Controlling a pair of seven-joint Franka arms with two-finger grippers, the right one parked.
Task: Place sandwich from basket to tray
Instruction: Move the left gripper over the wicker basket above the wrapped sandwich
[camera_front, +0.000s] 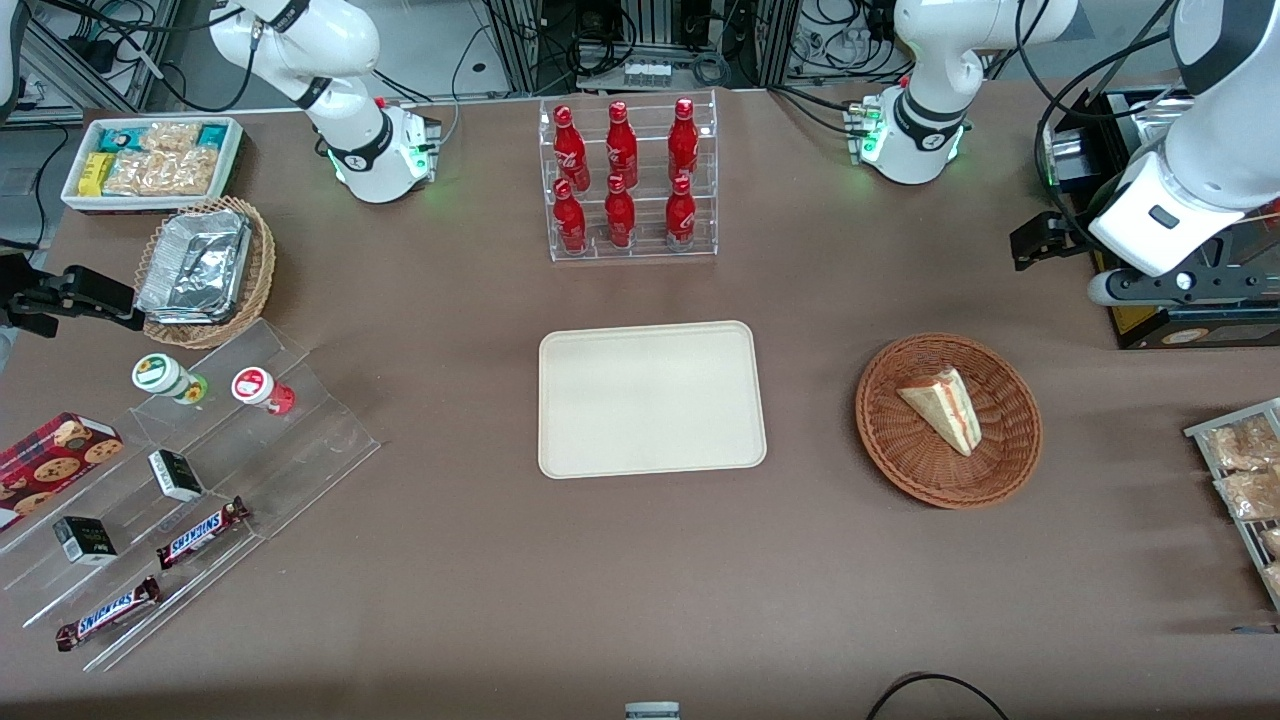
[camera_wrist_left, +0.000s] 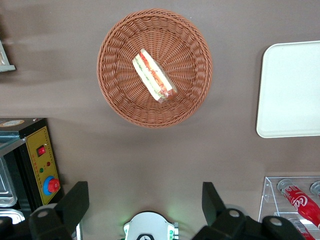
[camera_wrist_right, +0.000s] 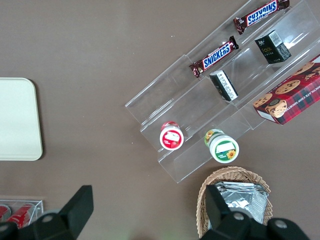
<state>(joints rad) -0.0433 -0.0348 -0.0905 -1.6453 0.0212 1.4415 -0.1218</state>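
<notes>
The sandwich (camera_front: 945, 408) is a pale triangular wedge with red and green filling on its cut edge, lying in the round reddish-brown wicker basket (camera_front: 880, 440). The cream rectangular tray (camera_front: 650, 400) lies flat beside the basket, toward the parked arm's end, with nothing on it. My gripper (camera_front: 1040, 242) hangs high above the table, farther from the front camera than the basket and apart from it. In the left wrist view the gripper (camera_wrist_left: 145, 205) is open wide over bare table, with the sandwich (camera_wrist_left: 154, 76), basket (camera_wrist_left: 120, 100) and tray (camera_wrist_left: 290, 90) well below.
A clear rack of red bottles (camera_front: 630, 180) stands farther from the front camera than the tray. A black control box (camera_front: 1190, 320) sits by my gripper. A wire rack of snack packets (camera_front: 1240, 470) lies at the working arm's end; acrylic steps with snacks (camera_front: 200, 480) at the parked arm's.
</notes>
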